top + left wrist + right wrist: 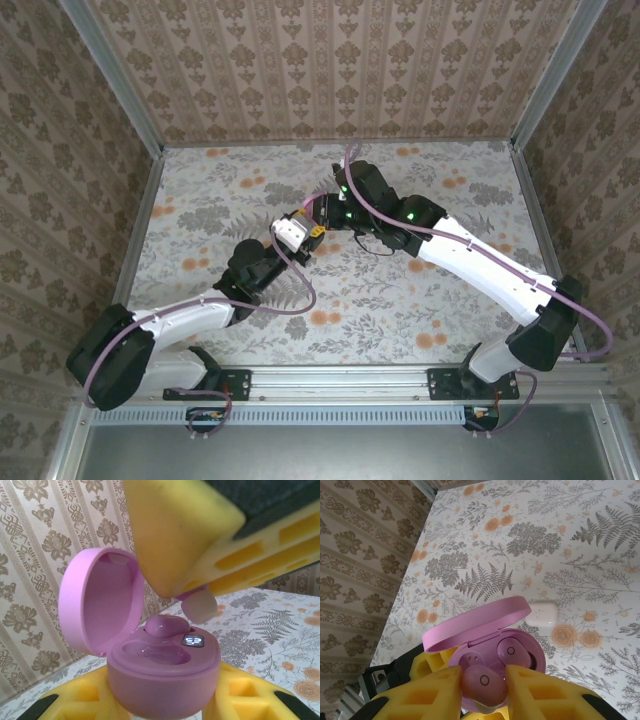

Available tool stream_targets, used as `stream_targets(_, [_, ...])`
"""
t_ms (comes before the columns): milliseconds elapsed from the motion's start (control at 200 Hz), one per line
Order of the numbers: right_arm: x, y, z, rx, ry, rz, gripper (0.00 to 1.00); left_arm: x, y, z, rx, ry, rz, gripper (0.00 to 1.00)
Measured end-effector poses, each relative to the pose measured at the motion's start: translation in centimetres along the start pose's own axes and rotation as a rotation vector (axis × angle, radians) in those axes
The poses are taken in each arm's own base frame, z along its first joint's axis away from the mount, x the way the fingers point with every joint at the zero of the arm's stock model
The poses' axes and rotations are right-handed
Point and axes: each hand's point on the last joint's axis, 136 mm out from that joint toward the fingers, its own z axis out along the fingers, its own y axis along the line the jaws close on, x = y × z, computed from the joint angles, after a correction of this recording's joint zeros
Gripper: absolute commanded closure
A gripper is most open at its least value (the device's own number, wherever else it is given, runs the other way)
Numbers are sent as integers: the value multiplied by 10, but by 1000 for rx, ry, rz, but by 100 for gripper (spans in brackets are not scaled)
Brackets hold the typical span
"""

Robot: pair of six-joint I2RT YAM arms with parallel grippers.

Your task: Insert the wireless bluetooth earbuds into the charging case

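**Item 1: right claw** (482, 692). Pressed together on the held earbud (482, 680), a pink bud pinched between its two yellow fingers (425, 695), with the ringed face turned toward the wrist camera.

**Item 2: left claw** (165, 705). Closed on the lower body of the charging case (165, 680) and holding it up off the tabletop (580, 555), directly beneath the right claw.

**Item 3: charging case.** Pink. The lid (100, 605) is swung open on the far side of the right claw.
- The seated earbud (512, 652) fills the socket just beyond the claw's right finger.
- The empty socket (470, 661) lies just beyond its left finger, right beside the held earbud.

**Item 4: white item** (540, 614). Small and rounded, lying on the tabletop well beyond the claw. Whether it is a bud or a case cannot be told.

**Handling note (judgement).** The step in hand is lowering the held earbud into the empty socket.
- Shift the right claw slightly toward its left finger's side so the bud sits squarely over the socket.
- Turn the bud so its shape matches the recess.
- Descend slowly, keeping both fingers off the lid and the seated earbud.
- Keep the left claw steady, since any tilt of the case spoils the alignment.
- Release only once the bud rests in the recess. Letting go early risks it rolling off the rim onto the tabletop.
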Motion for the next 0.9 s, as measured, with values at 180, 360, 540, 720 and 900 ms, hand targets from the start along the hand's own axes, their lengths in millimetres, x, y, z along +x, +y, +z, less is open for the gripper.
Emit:
stream_targets(180, [-2,7,2,-33,-5,23,71,-4,1,0,-2,-17,-4,70])
stream_targets(360, [-2,11,4,-53,2,31,71,-6,1,0,-3,-24,-4,69])
stream_targets(540, [2,10,9,-50,16,38,71,-6,1,0,-4,-25,-4,70])
stream_targets(720, [2,12,9,-58,15,48,71,-6,1,0,-4,-26,-4,69])
stream_targets(900, [2,13,9,-61,18,49,72,-7,1,0,-5,-27,-4,69])
